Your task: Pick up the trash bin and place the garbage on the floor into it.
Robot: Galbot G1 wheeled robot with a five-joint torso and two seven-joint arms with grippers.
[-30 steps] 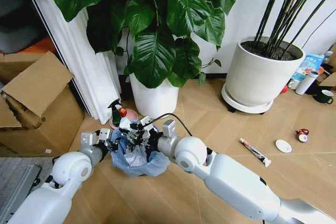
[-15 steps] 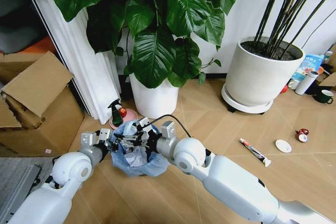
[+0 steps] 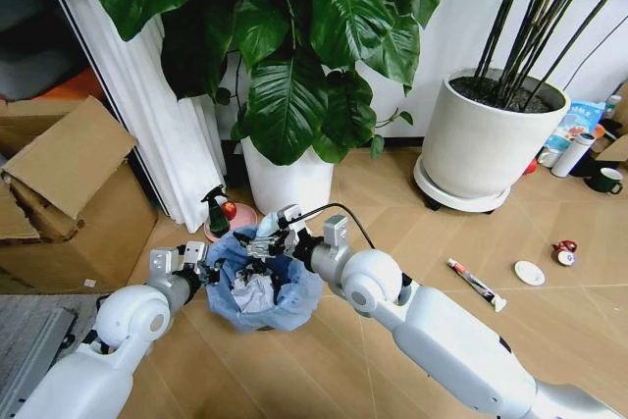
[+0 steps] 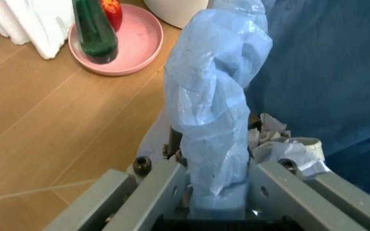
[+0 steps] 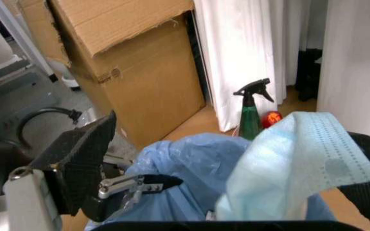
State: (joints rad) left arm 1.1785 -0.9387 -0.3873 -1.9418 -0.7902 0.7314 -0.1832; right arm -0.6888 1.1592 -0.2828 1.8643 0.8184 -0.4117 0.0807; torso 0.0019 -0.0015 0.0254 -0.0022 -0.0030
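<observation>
Gripping the bin's (image 3: 257, 287) bag rim, the left gripper (image 4: 218, 185) steadies it while the right gripper's (image 3: 272, 241) wide-open fingers let the mask (image 5: 298, 159) hang, likely to slide into the bin.

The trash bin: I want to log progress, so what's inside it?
Inside the trash bin lie crumpled white paper wads. Its blue liner hides anything deeper.

- No legible text, label, brand, number or sign appears in any view.
- The blue-white package (image 3: 585, 117) near the right edge of the head view carries printing too small to read.
- The cardboard box (image 5: 117, 62) shows bare faces apart from a small pale sticker.
</observation>
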